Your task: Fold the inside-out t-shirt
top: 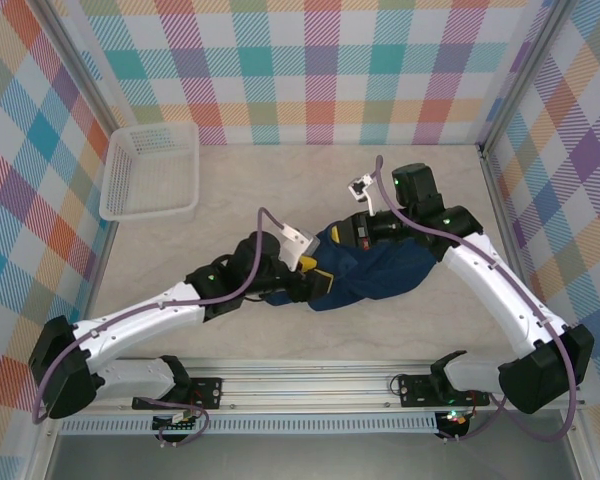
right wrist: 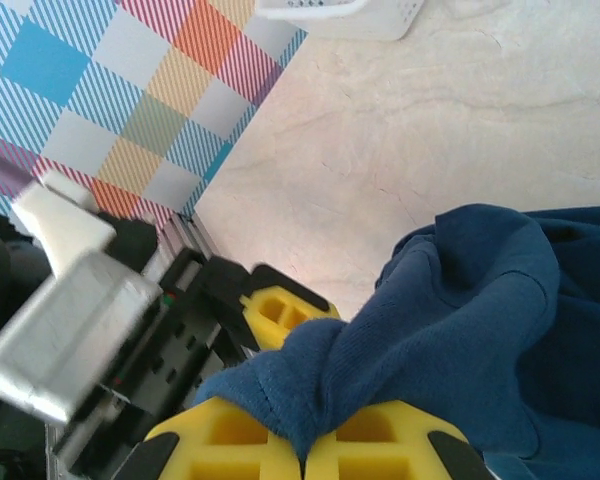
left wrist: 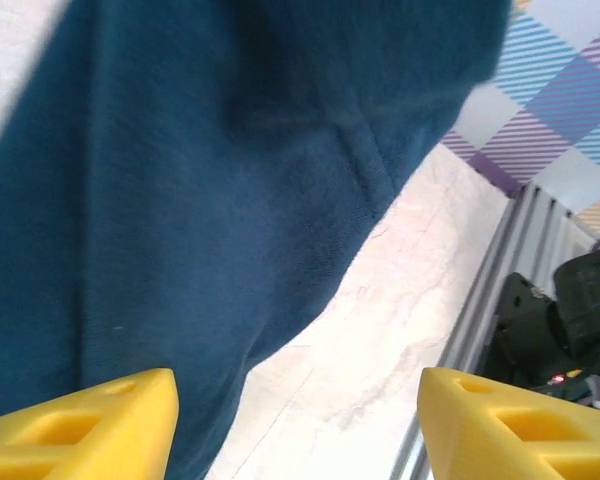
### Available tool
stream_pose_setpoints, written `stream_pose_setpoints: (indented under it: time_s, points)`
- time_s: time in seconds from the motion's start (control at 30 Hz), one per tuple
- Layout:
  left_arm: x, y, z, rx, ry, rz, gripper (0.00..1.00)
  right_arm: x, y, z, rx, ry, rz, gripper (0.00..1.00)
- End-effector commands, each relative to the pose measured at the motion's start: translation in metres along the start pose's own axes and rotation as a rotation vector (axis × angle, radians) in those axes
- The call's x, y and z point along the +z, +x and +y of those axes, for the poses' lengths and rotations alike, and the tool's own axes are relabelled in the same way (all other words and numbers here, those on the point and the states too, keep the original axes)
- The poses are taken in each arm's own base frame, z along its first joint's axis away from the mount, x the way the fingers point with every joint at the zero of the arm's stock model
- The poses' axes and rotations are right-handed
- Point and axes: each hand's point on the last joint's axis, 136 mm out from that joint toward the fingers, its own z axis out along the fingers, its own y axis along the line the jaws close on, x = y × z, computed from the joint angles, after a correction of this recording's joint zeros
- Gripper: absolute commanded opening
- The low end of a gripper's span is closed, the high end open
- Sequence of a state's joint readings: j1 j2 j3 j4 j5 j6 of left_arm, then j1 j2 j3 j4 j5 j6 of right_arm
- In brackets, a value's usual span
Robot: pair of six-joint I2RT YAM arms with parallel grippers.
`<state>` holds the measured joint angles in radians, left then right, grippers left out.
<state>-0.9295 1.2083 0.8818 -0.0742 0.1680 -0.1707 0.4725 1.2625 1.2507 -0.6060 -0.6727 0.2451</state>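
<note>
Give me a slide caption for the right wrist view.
Right gripper shut on a bunched edge of the navy t-shirt, pale table beyond.

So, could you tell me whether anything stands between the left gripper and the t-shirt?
Nothing visible does. The left gripper is open right at the edge of the t-shirt. The right gripper is shut on a fold of it.

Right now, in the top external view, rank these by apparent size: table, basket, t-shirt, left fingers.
1. table
2. basket and t-shirt: look alike; the shirt is bunched and partly covered, so unranked
3. left fingers
</note>
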Motion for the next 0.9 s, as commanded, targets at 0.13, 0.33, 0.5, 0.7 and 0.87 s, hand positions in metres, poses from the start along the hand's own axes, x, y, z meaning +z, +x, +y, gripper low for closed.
stream_pose_setpoints:
  time_s: [0.13,0.33,0.5,0.7,0.87]
  points:
    - [0.016,-0.027,0.045,0.017,-0.268,-0.122,0.44,0.001,-0.004,0.009,0.006,-0.05,-0.027,0.0]
    - [0.012,-0.029,0.08,-0.027,-0.334,-0.125,0.05,-0.003,0.004,-0.002,0.003,0.027,-0.012,0.0]
    - [0.01,-0.026,0.112,-0.075,-0.391,-0.116,0.0,0.008,0.015,-0.008,0.048,-0.004,0.031,0.0]
    - [0.014,-0.012,0.164,-0.207,-0.521,-0.068,0.0,0.038,0.012,-0.014,0.148,-0.076,0.02,0.0]
    - [0.003,-0.003,0.168,-0.264,-0.536,-0.046,0.08,0.069,0.009,-0.036,0.231,0.005,0.006,0.0]
